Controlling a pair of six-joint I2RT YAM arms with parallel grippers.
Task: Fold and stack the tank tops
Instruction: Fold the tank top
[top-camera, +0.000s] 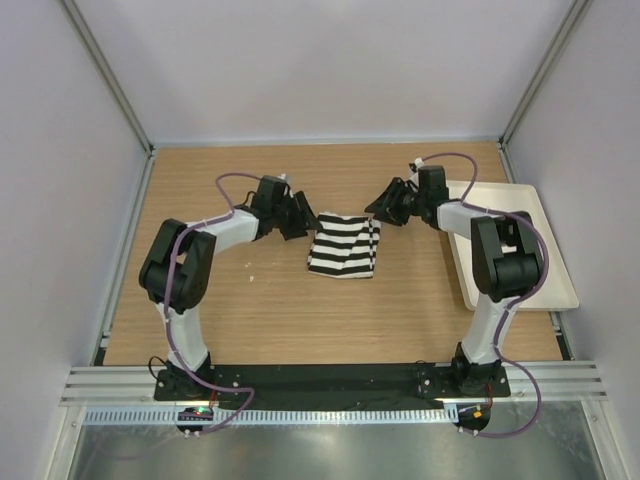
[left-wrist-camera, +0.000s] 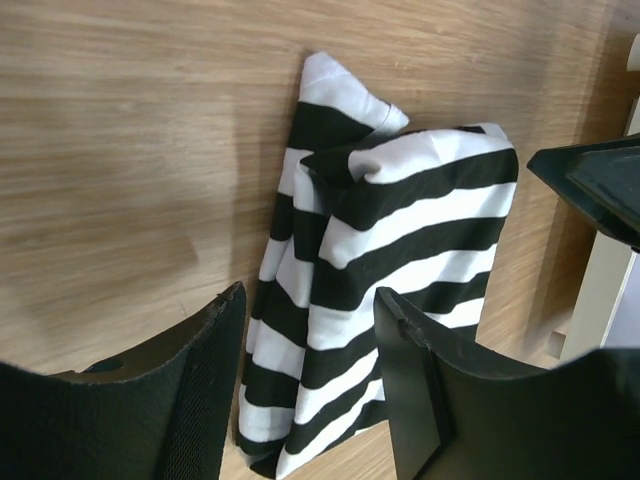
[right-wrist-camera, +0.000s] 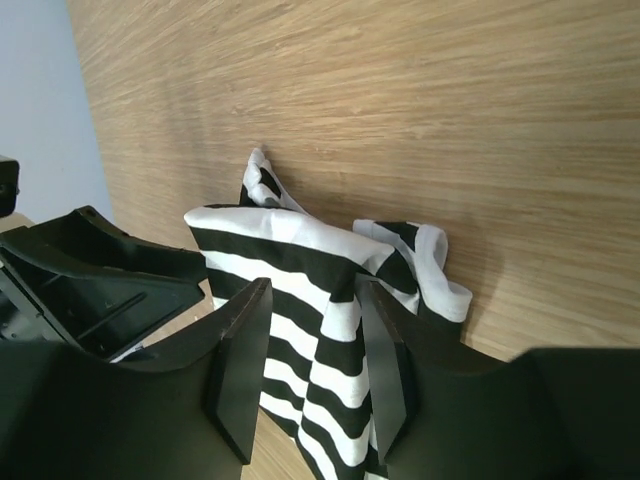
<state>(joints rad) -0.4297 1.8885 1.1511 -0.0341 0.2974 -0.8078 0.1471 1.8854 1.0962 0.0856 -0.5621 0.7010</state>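
One tank top (top-camera: 343, 246), black and white striped, lies folded into a small rectangle at the middle of the wooden table. My left gripper (top-camera: 304, 215) hovers at its far left corner and my right gripper (top-camera: 376, 207) at its far right corner. In the left wrist view the folded top (left-wrist-camera: 400, 240) shows between and beyond the spread fingers of the left gripper (left-wrist-camera: 310, 293), which is open. In the right wrist view the right gripper (right-wrist-camera: 313, 285) is open over the striped top (right-wrist-camera: 300, 270), a white-trimmed strap (right-wrist-camera: 435, 265) lying beside it.
A plain white tray (top-camera: 540, 280) sits at the table's right side, beside the right arm. Grey walls close the table in at the back and sides. The two grippers face each other closely across the top's far edge.
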